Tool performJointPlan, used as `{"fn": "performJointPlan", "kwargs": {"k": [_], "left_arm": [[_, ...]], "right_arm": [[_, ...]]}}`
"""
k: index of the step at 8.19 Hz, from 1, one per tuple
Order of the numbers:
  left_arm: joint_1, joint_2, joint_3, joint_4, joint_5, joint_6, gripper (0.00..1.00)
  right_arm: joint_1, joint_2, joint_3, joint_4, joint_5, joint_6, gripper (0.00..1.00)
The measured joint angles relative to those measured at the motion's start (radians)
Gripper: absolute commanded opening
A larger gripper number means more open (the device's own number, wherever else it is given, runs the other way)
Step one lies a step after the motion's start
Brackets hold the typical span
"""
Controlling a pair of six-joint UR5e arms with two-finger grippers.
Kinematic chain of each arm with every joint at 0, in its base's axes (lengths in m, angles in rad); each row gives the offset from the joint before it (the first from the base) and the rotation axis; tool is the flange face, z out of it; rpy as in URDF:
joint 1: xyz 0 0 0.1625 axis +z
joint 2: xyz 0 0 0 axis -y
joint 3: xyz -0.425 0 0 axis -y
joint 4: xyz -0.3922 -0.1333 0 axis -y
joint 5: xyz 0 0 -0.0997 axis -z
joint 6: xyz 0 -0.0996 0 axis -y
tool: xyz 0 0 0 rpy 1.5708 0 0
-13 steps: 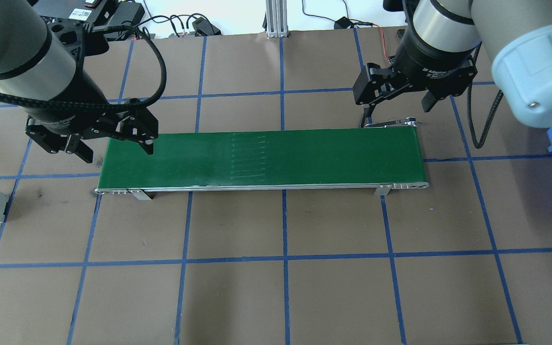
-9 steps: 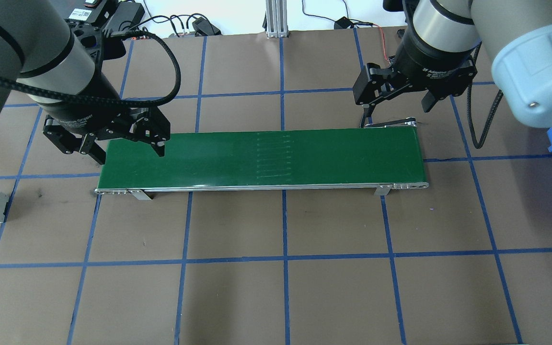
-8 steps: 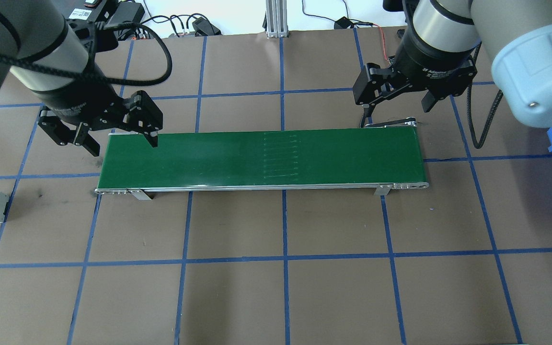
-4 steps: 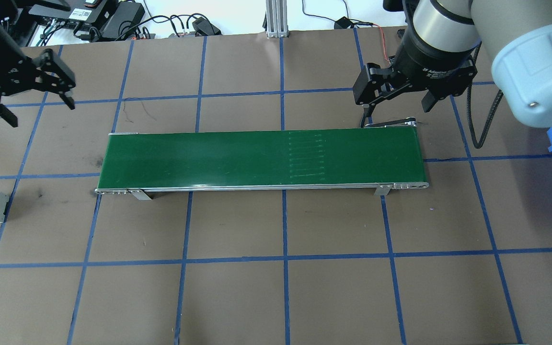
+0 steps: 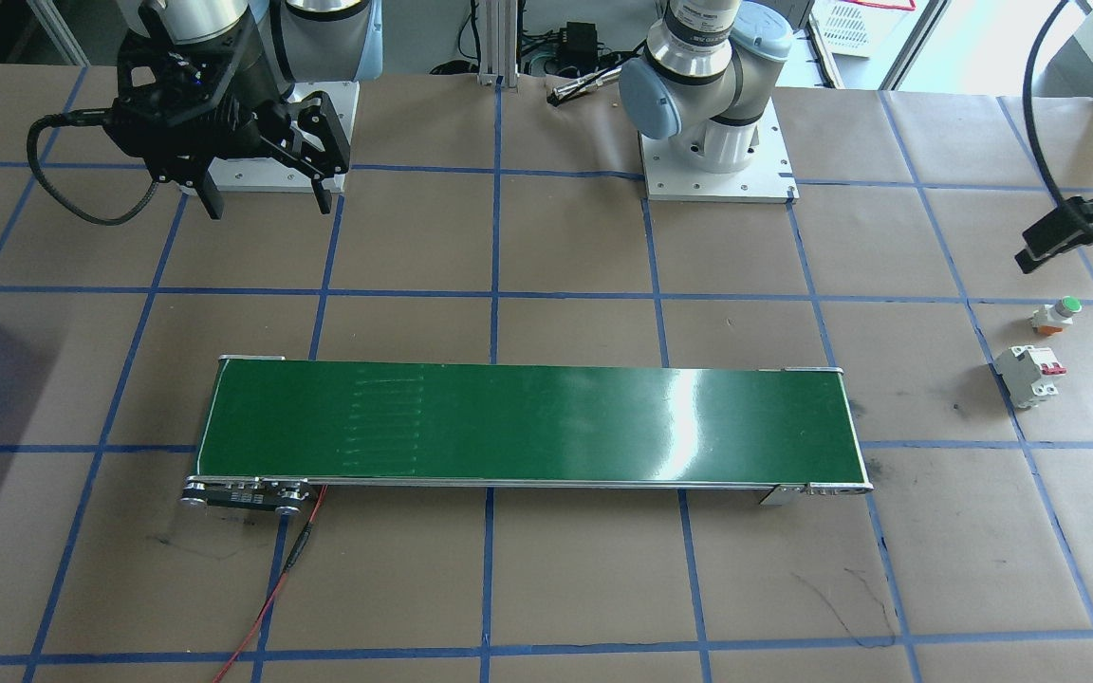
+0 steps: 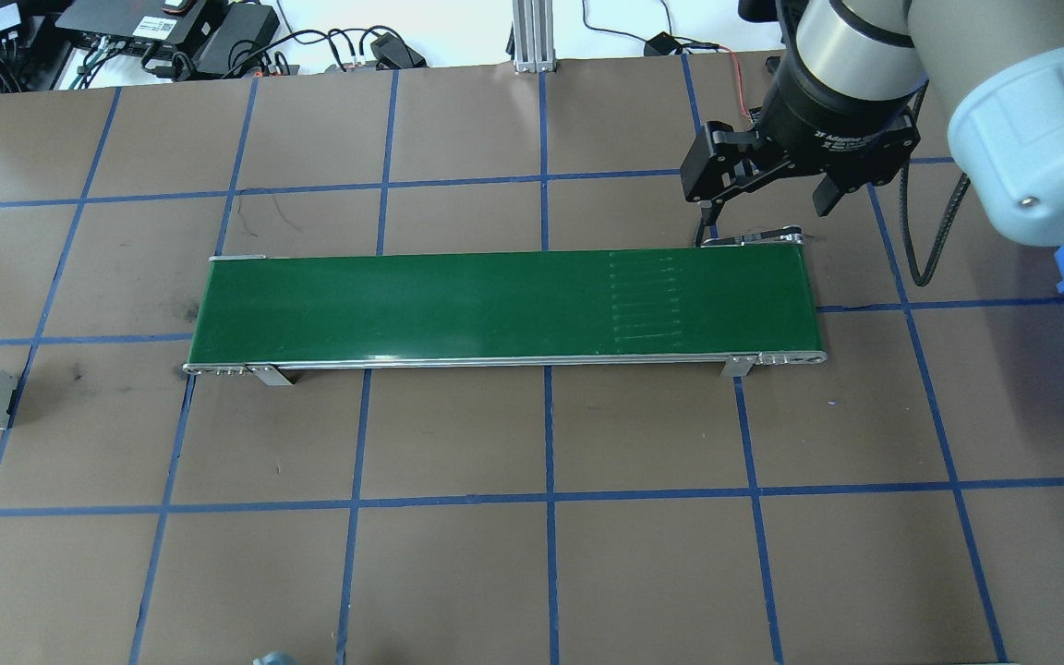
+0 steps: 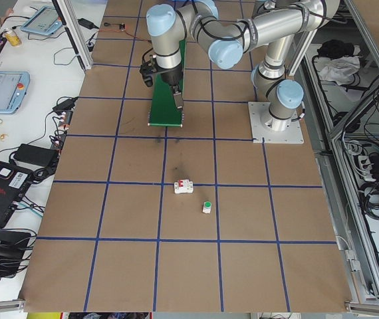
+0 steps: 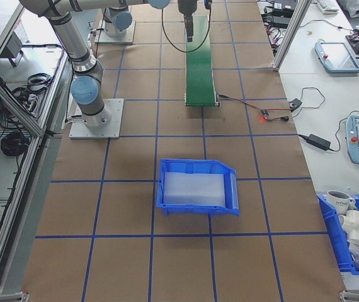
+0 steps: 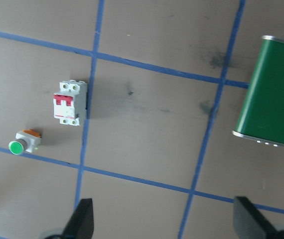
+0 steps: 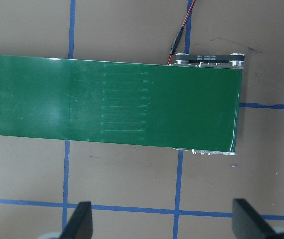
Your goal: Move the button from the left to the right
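Tabletop's conveyor (image 6: 504, 305) end vacated — left gripper (image 9: 164, 221), fingers apart, moved over button (image 9: 23, 143)

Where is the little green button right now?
In the front-facing view, the button sits on the table at the far right, just beyond the white circuit breaker, past the conveyor belt's end.

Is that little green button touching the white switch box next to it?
Apart. The left wrist view shows bare brown table between the button and the white switch box; the front-facing view shows the same gap.
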Motion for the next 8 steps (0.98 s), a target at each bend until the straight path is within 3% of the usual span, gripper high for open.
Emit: {"fn": "performJointPlan", "kwargs": {"k": [4,8], "left_arm": [[0.329,-0.097,-0.051,0.242,-0.005,0.523,1.0],[0.47,-0.249,-0.222,0.562,-0.011,0.773,1.0]], "right_arm": [[0.0,0.0,0.0,0.0,-0.001,0.0,1.0],[0.0,-0.001,0.0,0.007,-0.008,-0.001,1.0]]}}
